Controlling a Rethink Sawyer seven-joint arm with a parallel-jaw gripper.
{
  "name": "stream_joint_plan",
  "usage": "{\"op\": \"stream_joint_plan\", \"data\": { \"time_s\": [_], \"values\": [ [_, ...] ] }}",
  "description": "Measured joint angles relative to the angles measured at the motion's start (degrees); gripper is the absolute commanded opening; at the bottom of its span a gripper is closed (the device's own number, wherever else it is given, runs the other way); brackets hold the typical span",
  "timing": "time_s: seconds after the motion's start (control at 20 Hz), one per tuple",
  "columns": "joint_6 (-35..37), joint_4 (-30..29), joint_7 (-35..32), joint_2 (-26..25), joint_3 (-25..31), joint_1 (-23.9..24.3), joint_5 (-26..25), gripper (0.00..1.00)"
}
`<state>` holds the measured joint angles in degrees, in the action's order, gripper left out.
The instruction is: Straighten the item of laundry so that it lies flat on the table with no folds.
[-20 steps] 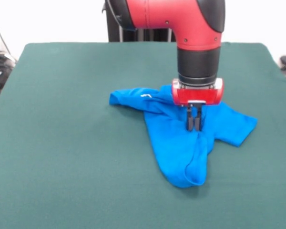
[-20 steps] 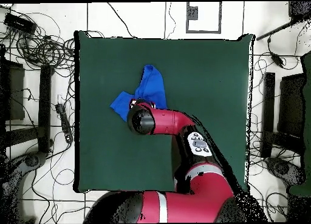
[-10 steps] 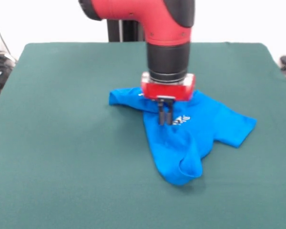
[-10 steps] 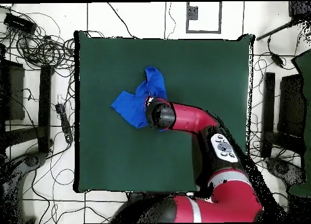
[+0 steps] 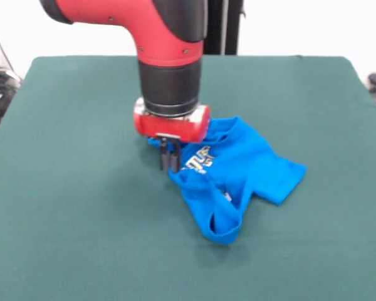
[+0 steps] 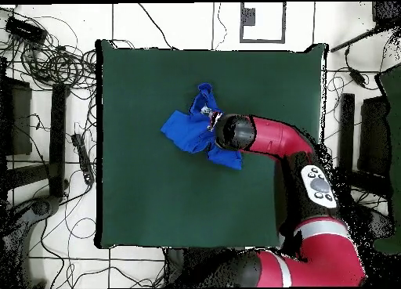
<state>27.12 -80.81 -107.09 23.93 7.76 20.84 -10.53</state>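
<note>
Shirt: the item of laundry (image 5: 235,175), a bright blue T-shirt, lies bunched a little past the middle of the table (image 5: 69,207), with its white print (image 5: 198,158) partly showing beside the gripper
Folds: one sleeve sticks out flat on the side away from the gripper, while the lower part is rolled into a looped tuck nearest the camera; the cloth is far from flat
Gripper: the gripper (image 5: 170,162) comes straight down at the shirt's edge, its dark fingers (image 5: 165,157) drawn close together, apparently pinching the blue cloth there
Why held so: a grip at the edge, rather than in the middle, probably lets the arm drag that side outward and pull the bunched layers apart
Overhead: the shirt (image 6: 188,131) sits in the upper middle of the green surface, with the arm's wrist covering its nearer side, so the pinch itself is hidden from above
Room: bare felt lies all round, so there is space to spread the shirt in any direction
Progress: early, I judge; the tuck and the overlapped body are not yet opened
Risk: a thin pinch may slip, or drag the whole shirt without unfolding it
</note>
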Motion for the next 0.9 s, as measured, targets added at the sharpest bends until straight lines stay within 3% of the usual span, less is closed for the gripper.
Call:
{"op": "stream_joint_plan", "data": {
  "time_s": [0.4,0.8,0.85,0.9],
  "values": [
    [1.69,6.44,0.0,-0.6,0.98,1.5,-3.03,0.0],
    [1.72,8.6,0.0,-2.2,2.38,2.59,-4.91,0.0],
    [1.71,8.65,0.0,-2.45,3.11,2.93,-5.11,1.0],
    [1.72,8.68,0.0,-2.49,3.16,2.94,-5.15,1.0]
  ]
}}
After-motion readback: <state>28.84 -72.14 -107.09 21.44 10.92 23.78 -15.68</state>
